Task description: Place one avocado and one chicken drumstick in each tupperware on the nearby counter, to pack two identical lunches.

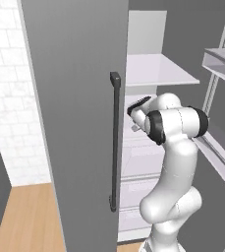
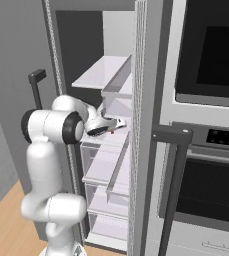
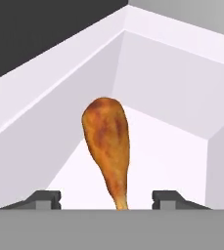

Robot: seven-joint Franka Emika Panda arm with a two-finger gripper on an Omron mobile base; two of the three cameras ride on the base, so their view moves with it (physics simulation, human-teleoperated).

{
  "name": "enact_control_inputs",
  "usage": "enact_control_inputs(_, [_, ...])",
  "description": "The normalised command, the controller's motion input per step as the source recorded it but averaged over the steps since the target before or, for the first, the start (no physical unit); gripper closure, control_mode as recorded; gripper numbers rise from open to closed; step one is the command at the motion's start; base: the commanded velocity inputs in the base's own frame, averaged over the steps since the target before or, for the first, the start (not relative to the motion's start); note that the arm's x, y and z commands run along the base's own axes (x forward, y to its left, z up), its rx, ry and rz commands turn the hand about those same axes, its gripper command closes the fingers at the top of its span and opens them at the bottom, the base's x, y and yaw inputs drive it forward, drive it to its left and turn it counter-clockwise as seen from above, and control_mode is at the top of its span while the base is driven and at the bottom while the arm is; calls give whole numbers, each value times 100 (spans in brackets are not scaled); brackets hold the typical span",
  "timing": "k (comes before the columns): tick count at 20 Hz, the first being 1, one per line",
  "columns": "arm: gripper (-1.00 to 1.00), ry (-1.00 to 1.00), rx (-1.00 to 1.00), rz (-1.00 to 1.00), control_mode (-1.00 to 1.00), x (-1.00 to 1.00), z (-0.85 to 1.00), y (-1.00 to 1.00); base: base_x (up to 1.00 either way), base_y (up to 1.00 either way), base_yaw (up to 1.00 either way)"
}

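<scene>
An orange-brown chicken drumstick (image 3: pixel 107 141) lies on the white floor of a fridge compartment, thick end away from me and thin bone end toward me. My gripper (image 3: pixel 108 199) is open, its dark fingertips (image 3: pixel 47 197) standing either side of the bone end with a gap on each side. From the base views the arm reaches into the open fridge at mid height, where the gripper (image 2: pixel 120 122) sits over a shelf. The avocado, the tupperware and the counter are out of view.
The grey fridge door (image 1: pixel 74 123) with its dark vertical handle (image 1: pixel 115 142) stands open at the left. White shelves (image 1: pixel 155 69) and drawers (image 2: pixel 106 170) stack inside. Door bins (image 1: pixel 222 64) hang close on the right. A wall oven (image 2: pixel 211 60) flanks the fridge.
</scene>
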Motion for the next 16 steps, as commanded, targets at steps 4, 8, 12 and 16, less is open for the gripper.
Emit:
enact_control_inputs(4, [100, 0, 0, 4, -100, 38, -35, -12, 0, 0, 0])
enact_control_inputs(8, [100, -2, -4, 7, -100, 17, -51, 7, 0, 0, 0])
enact_control_inputs(12, [100, -7, -9, 2, -100, -29, -16, 28, 0, 0, 0])
enact_control_inputs(16, [100, 6, -3, 0, -100, -89, 61, 17, 0, 0, 0])
